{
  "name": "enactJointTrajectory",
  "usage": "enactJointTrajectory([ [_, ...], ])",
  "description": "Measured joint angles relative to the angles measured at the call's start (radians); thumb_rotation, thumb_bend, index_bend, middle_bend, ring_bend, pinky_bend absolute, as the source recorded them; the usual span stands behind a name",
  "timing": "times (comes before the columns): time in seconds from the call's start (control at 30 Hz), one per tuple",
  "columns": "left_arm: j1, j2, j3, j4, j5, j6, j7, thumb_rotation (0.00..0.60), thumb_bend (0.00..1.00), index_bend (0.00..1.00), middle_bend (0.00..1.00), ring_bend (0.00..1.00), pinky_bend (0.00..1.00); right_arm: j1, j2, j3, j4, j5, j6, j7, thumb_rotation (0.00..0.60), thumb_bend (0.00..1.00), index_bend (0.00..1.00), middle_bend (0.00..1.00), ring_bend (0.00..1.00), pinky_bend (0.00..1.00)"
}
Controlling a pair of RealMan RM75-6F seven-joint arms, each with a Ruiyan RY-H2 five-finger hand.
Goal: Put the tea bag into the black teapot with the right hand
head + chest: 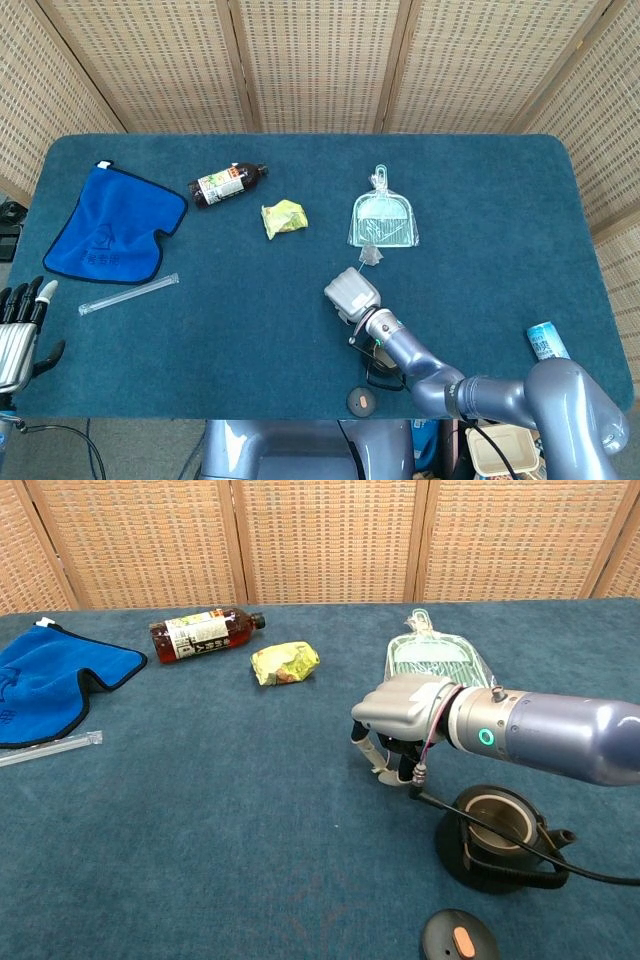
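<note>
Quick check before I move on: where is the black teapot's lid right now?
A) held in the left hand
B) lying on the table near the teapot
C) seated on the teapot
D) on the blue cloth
B: the chest view shows the black teapot open, and its lid lies flat on the table just in front of it.

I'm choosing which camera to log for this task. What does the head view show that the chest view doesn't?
Only the head view shows the left hand off the table's near-left edge, a light-blue can at the right, and a small whitish tea bag just below the dustpan. Only the chest view shows the black teapot clearly, open, with its lid lying in front of it. Both share the right hand with fingers curled downward, the bottle, the yellow packet, the blue cloth and the clear tube.
</note>
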State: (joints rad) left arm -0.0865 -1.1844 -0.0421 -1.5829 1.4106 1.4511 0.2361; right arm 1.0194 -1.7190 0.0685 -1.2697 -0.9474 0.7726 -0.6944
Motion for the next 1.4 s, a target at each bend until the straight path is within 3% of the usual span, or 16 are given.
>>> enactJointTrajectory([
  [0.9,0.002,-0.005,0.000,0.011,0.000,0.002,-0.011,0.600,0.35,0.00,0.00,0.00,0.00,-0.005,0.000,0.002,-0.002,-0.013,0.005,0.014,0.512,0.61,0.63,0.95,0.96,0.97],
  [1.2,0.001,-0.007,0.001,0.013,0.000,-0.002,-0.013,0.600,0.35,0.00,0.00,0.00,0.00,-0.015,0.058,0.026,-0.079,-0.043,0.041,0.042,0.513,0.61,0.63,0.95,0.96,0.97],
  [1.4,0.003,-0.005,0.003,0.012,-0.002,-0.003,-0.013,0.600,0.35,0.00,0.00,0.00,0.00,-0.034,0.145,0.046,-0.186,-0.070,0.074,0.083,0.513,0.61,0.63,0.95,0.96,0.97],
])
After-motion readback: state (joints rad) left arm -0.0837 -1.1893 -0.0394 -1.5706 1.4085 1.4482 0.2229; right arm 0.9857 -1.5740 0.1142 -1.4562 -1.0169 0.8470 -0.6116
